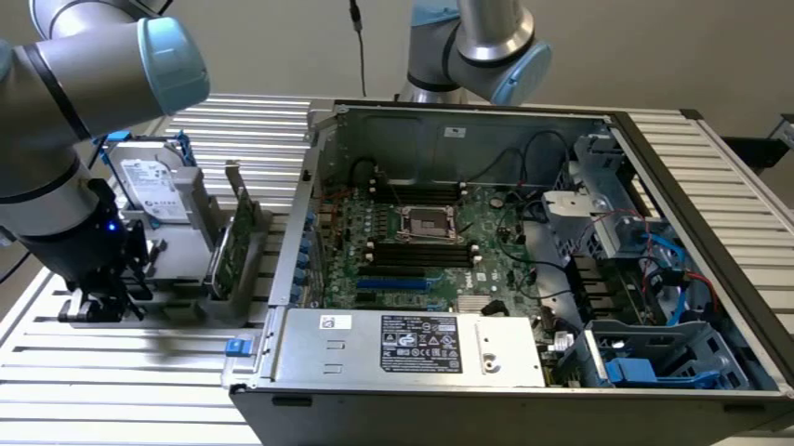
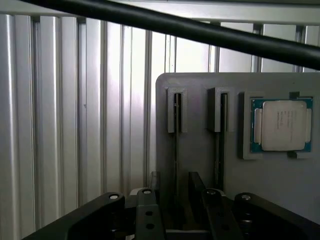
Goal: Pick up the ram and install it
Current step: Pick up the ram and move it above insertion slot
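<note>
Hovering over the grey plastic parts holder (image 2: 197, 160), at nine o'clock of the open metal computer case (image 1: 496, 130), the black two-finger gripper (image 2: 174, 212) stands spread, straddling the thin ram stick (image 2: 175, 150) seated edge-on in its slot. This looks like the pick-up step; closing calls for jaws square on the board.

The gripper (image 2: 174, 192) stands with fingers (image 2: 148, 212) apart astride the ram (image 2: 175, 145), edge-on in a grey holder's (image 2: 197, 155) slot. A CPU (image 2: 281, 125) sits beside the second slot. A black cable (image 2: 200, 32) crosses the slatted table (image 2: 75, 125).
</note>
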Tool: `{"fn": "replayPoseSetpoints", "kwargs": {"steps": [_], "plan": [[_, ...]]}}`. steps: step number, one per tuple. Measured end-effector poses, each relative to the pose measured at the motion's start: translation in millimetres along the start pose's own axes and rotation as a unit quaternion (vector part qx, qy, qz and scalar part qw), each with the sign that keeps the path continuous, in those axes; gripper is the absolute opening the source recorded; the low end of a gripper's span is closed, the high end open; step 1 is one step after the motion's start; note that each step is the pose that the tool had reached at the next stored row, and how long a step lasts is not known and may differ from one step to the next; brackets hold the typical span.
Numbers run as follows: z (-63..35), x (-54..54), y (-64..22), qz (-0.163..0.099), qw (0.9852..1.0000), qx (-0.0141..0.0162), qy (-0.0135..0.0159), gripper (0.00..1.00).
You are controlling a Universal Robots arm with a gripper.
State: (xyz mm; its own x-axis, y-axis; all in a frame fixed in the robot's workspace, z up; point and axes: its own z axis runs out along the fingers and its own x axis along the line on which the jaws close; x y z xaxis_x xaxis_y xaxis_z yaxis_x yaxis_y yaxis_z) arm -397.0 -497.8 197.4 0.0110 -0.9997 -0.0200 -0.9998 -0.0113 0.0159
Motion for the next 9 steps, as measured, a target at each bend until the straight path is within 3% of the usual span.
{"fn": "replayPoseSetpoints", "kwargs": {"steps": [1, 2, 4, 5, 9], "plan": [[0.2, 0.0, 0.0, 0.0, 1.0, 0.0, 0.0, 0.34], [0.5, 0.0, 0.0, 0.0, 1.0, 0.0, 0.0, 0.28], [0.8, -0.1, -0.1, 0.0, 1.0, 0.0, 0.0, 0.28], [0.9, -0.2, -0.2, 0.0, 1.0, 0.0, 0.0, 0.21], [1.4, -0.1, -1.3, 0.0, 1.0, 0.0001, -0.0001, 0.21]]}}
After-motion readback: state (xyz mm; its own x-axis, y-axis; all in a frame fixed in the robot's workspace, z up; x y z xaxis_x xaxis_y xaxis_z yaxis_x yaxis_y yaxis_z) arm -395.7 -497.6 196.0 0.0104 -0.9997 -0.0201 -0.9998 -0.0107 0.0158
